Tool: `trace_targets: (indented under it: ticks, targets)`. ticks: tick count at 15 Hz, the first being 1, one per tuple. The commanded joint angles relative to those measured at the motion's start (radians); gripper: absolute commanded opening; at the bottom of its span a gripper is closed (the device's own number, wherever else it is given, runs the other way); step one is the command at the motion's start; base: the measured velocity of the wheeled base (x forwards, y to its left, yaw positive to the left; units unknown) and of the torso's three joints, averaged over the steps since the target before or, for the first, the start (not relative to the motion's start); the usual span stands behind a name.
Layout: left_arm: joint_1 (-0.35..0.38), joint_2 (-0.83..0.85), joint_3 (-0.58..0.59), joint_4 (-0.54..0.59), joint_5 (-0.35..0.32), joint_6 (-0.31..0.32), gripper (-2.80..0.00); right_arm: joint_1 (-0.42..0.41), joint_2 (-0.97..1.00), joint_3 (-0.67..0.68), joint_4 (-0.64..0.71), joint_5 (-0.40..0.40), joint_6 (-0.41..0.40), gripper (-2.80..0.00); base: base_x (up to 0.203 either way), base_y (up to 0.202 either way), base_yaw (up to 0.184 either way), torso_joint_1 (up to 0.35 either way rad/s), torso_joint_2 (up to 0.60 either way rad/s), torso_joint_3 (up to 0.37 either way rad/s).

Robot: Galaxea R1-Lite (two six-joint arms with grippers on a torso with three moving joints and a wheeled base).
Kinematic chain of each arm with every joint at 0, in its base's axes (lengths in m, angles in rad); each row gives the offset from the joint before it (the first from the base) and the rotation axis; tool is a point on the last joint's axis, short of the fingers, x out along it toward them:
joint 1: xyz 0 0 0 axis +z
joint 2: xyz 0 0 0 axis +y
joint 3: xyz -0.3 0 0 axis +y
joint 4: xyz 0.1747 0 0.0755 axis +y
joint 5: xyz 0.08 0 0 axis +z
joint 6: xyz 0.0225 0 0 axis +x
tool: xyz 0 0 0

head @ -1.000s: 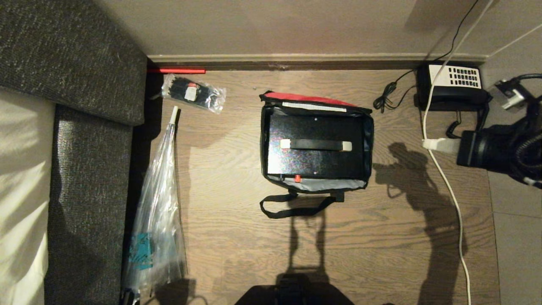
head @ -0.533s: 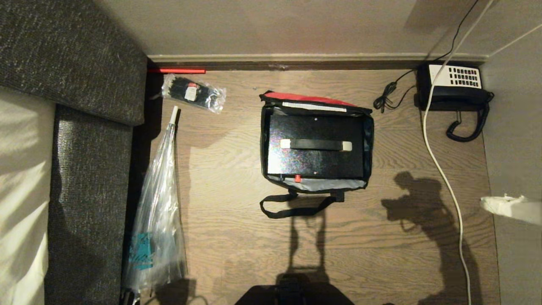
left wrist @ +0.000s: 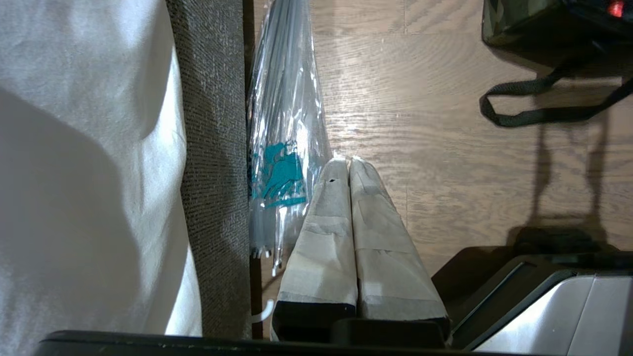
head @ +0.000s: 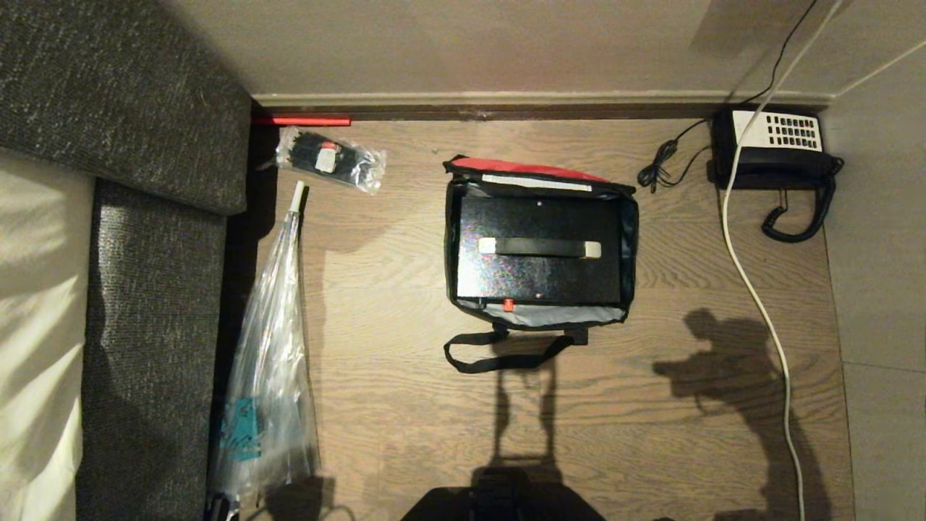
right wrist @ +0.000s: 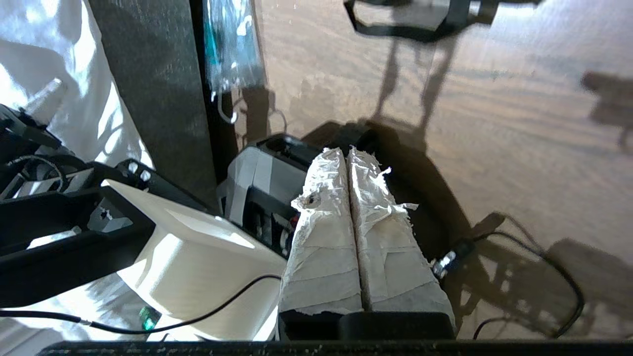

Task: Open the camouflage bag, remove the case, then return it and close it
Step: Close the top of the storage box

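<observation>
A wooden floor (head: pixel 405 405) is seen from above, bounded by a pale wall with a skirting board at the far edge and by a dark grey sofa (head: pixel 145 289) along the robot's left.

Neither gripper is caught by the head view. The left gripper (left wrist: pixel 349 162) is shown only by its own wrist view: its tape-wrapped fingers (left wrist: pixel 331 207) are pressed together with nothing between them, hanging over the floor beside the sofa edge and a folded clear plastic umbrella (left wrist: pixel 287 123) with a teal print. The right gripper (right wrist: pixel 349 151) is shown only by the right wrist view, its frayed tape-wrapped fingers (right wrist: pixel 326 217) likewise pressed together and empty, poised above the robot's own dark base with a white housing (right wrist: pixel 198 247) close by.

Further out, in the middle of the floor, the camouflage bag (head: pixel 631 239) stands with its mouth open upward. Its long axis runs left to right, parallel to the wall, and its red-edged lid is folded back toward the wall. The case (head: pixel 539 271) lies inside the bag with the same long axis, its black carry handle across the top and a small red button at the near edge. A black strap (head: pixel 499 354) trails on the floor toward the robot; this strap is caught by both wrist views.

A small clear bag (head: pixel 329 155) of dark items lies near the sofa corner. A black-and-white telephone (head: pixel 778 148) sits at the far right, with a white cable (head: pixel 759 304) running past it.
</observation>
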Motion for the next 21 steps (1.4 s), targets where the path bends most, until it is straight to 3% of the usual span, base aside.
trace_targets:
  ticks: [1,15,21]
  targets:
    - [0.0,0.001,0.0,0.0,-0.003,0.003,-2.8,0.001,0.0,-0.005,0.0,0.002,-0.006,-2.8,0.0,0.0,0.0,0.0,0.0,0.0]
    - [0.0,0.001,0.002,-0.006,0.005,-0.038,-2.8,0.001,-0.038,0.003,0.013,-0.038,-0.014,-2.8,0.0,0.0,0.0,0.0,0.0,0.0]
    - [0.0,0.001,0.002,-0.004,0.005,-0.049,-2.8,0.001,-0.039,0.004,0.013,-0.038,-0.015,-2.8,0.086,0.0,0.001,0.002,0.0,0.002]
